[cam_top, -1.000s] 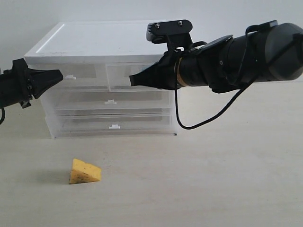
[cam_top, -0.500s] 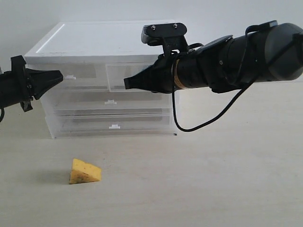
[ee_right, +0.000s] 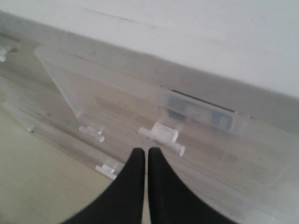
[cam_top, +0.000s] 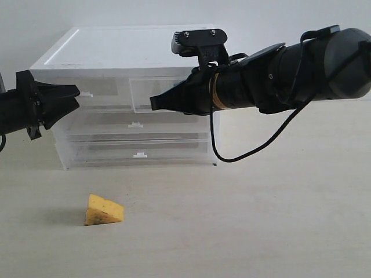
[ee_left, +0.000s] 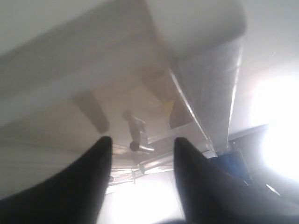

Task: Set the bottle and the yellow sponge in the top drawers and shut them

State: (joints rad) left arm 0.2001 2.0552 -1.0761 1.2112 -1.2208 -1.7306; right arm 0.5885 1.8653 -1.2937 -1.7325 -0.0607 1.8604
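The yellow sponge [cam_top: 104,211] lies on the table in front of the white-topped cabinet [cam_top: 127,49]. My left gripper [cam_top: 74,97] is open right beside the left top drawer [cam_top: 101,87], and that drawer's white tab handle [ee_left: 138,136] sits just ahead of the gripper [ee_left: 142,140], between its fingers. My right gripper [cam_top: 153,103] is shut and empty, its tip against the front of the right top drawer [cam_top: 162,87], just under a white handle [ee_right: 164,132] in the right wrist view [ee_right: 142,150]. No bottle shows clearly. A dark patch [ee_right: 201,113] shows through the plastic, and I cannot tell what it is.
Two full-width clear drawers [cam_top: 134,124] [cam_top: 139,154] sit shut under the top pair. The right arm's black cable [cam_top: 232,156] loops down beside the cabinet's right corner. Bare tabletop [cam_top: 261,220] stretches right of the sponge.
My left gripper's fingers have spread open at the left top drawer. The right gripper, still shut, has slid a little to the left across the right top drawer's front.
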